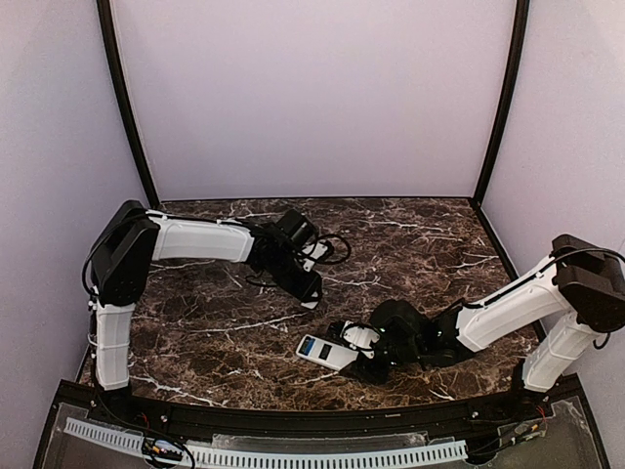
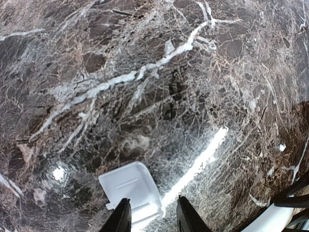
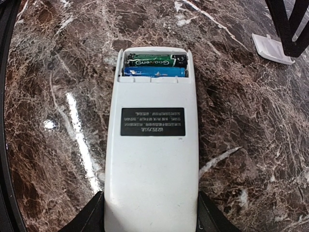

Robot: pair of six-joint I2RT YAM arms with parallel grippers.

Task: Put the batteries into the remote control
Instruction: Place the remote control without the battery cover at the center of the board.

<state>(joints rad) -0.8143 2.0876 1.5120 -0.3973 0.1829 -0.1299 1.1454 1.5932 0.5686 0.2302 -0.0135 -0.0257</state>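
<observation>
Remote control [image 3: 152, 145]: back up, low over table [image 1: 439, 244], near end clamped in right gripper [image 3: 150, 212]. Batteries [image 3: 154, 66] seated in open compartment. Likely light, stiff, slick; best held by long edges. Left gripper [image 2: 153, 215]: parted over loose cover [image 2: 130, 186], not gripping.

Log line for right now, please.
right gripper: holding remote, back up | batteries: both inside remote | cover: on table | left gripper: open above cover
</observation>
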